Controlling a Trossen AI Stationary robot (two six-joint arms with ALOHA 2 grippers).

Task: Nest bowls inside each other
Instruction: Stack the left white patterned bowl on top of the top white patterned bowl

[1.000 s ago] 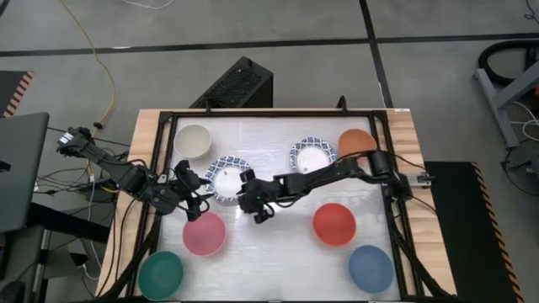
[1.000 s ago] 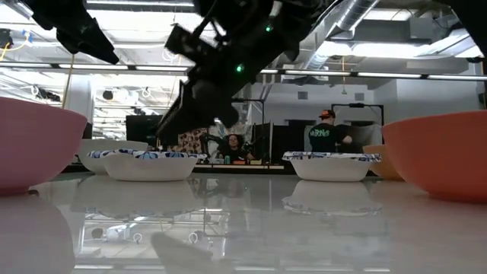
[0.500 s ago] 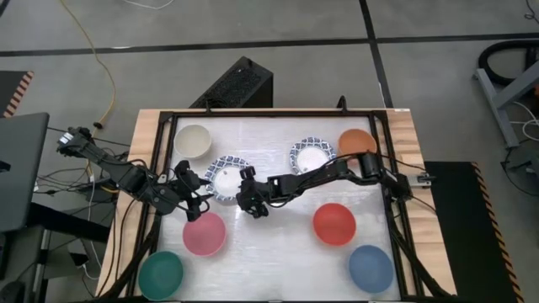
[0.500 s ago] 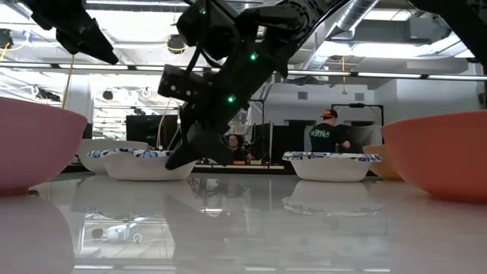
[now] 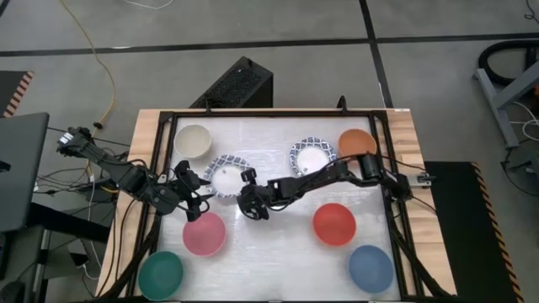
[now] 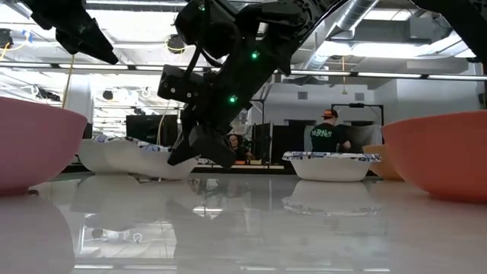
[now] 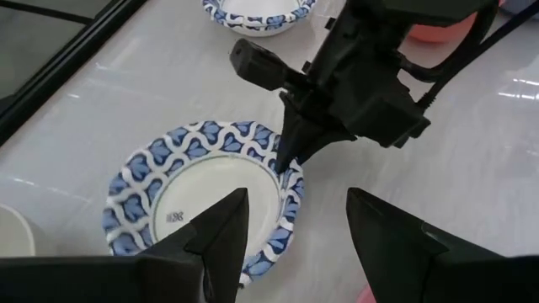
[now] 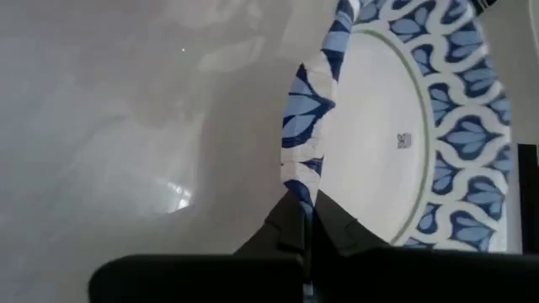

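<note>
A white bowl with a blue patterned rim (image 5: 226, 176) sits at the table's middle left; it also shows in the left wrist view (image 7: 198, 198). My right gripper (image 5: 248, 194) reaches in from the right and is shut on that bowl's rim. My left gripper (image 5: 190, 188) hovers open just left of the same bowl, and its fingers (image 7: 221, 225) touch nothing. A second patterned bowl (image 5: 312, 156), a cream bowl (image 5: 194, 140), an orange bowl (image 5: 357, 143), a red bowl (image 5: 334, 224), a pink bowl (image 5: 204, 233), a green bowl (image 5: 161, 274) and a blue bowl (image 5: 370, 268) stand apart on their bases. My right gripper pinches the patterned bowl's rim (image 8: 301, 172) on its side toward the table's right edge, one finger inside the bowl and one outside. The fingers (image 7: 285, 156) slant down from the right. The rim is creased at the pinch. The bowl's base stays on the table.
A black frame (image 5: 278, 112) runs round the white tabletop. Bare table lies between the pink and red bowls. Beyond the table, the low view shows a room with a person (image 6: 329, 133) standing far off.
My right gripper has sunk and moved a little toward the patterned bowl, tipped further downward, and shut on the bowl's rim. In the low view the bowl has tipped a little from level. My left arm has kept still.
</note>
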